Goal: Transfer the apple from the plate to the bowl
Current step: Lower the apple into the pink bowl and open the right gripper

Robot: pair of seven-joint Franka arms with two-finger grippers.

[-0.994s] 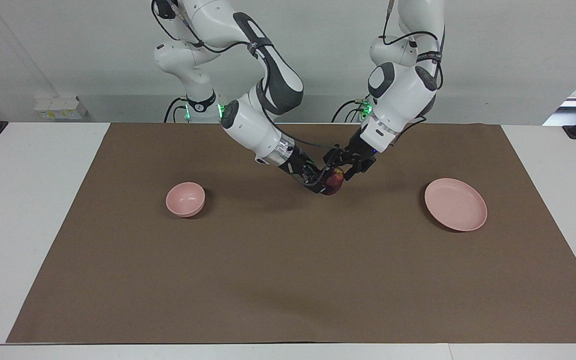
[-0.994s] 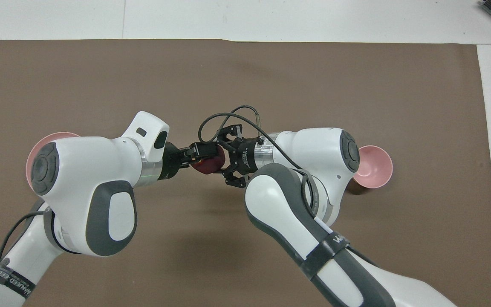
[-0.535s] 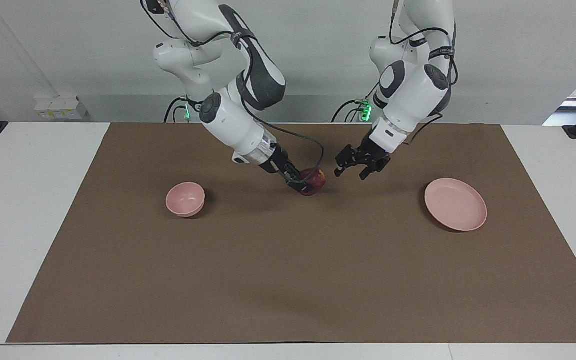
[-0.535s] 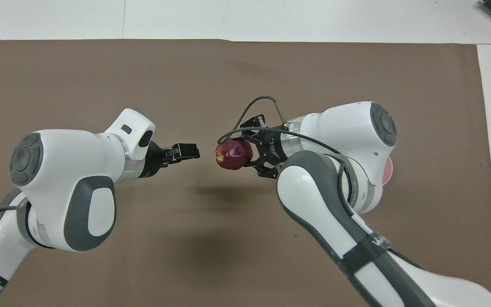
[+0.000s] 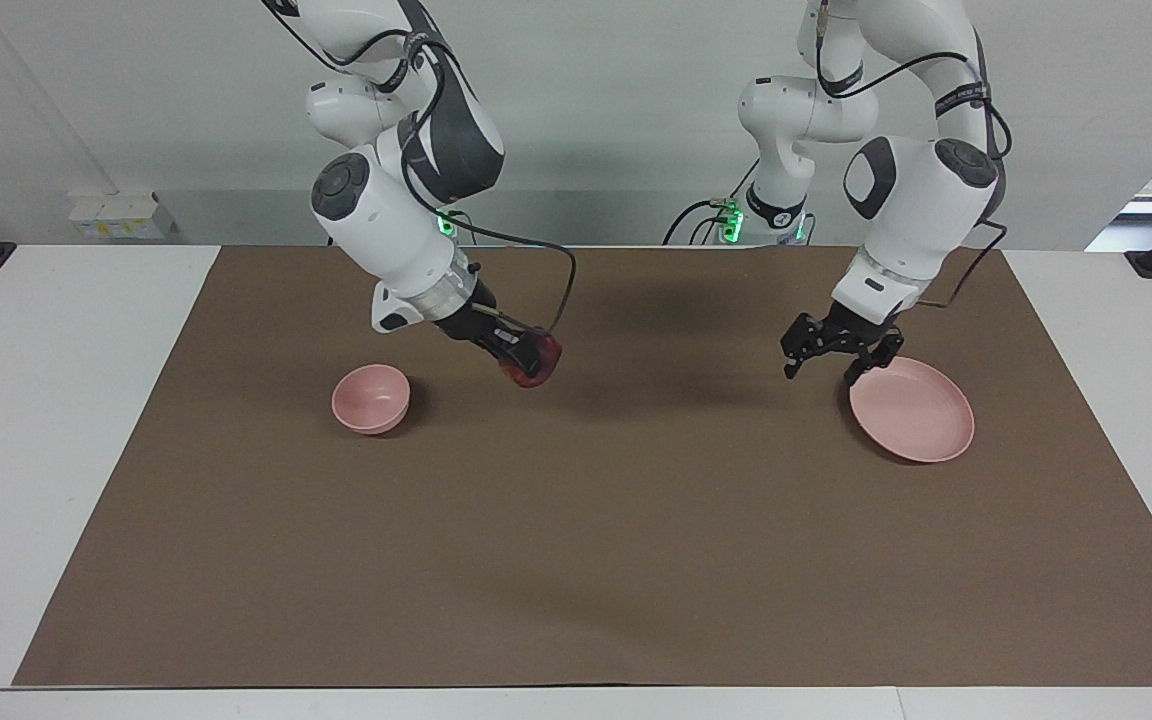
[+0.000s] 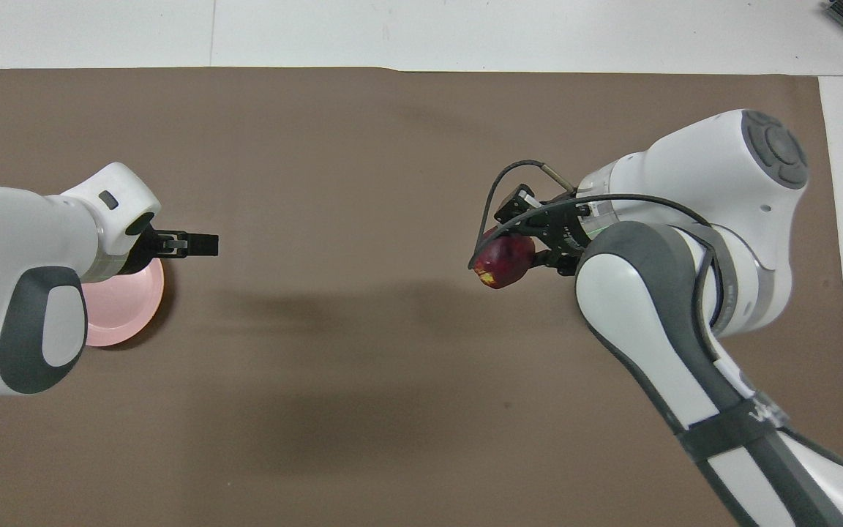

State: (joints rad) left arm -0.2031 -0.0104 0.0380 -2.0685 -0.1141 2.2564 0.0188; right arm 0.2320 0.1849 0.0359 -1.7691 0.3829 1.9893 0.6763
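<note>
Now the right tool pinches the apple, its fingers pressed against the fruit's sides, and holds it in the air over the brown mat, above the stretch between the bowl and the middle of the mat. From overhead the apple shows dark red with a yellowish patch on its underside edge, sticking out past the right tool, with a black cable looping around the wrist above it. The bowl sits on the mat toward the right arm's end of the bench, apart from the apple; in the overhead view the right arm covers it.

The left tool hangs in the air just over the rim of the plate on the side nearer the bowl, its fingers spread apart and holding nothing. From overhead the left tool points toward the middle of the mat, and only part of the plate shows beneath the left arm. The plate rests on the mat toward the left arm's end of the bench, well apart from the bowl, with nothing on the part that shows.
</note>
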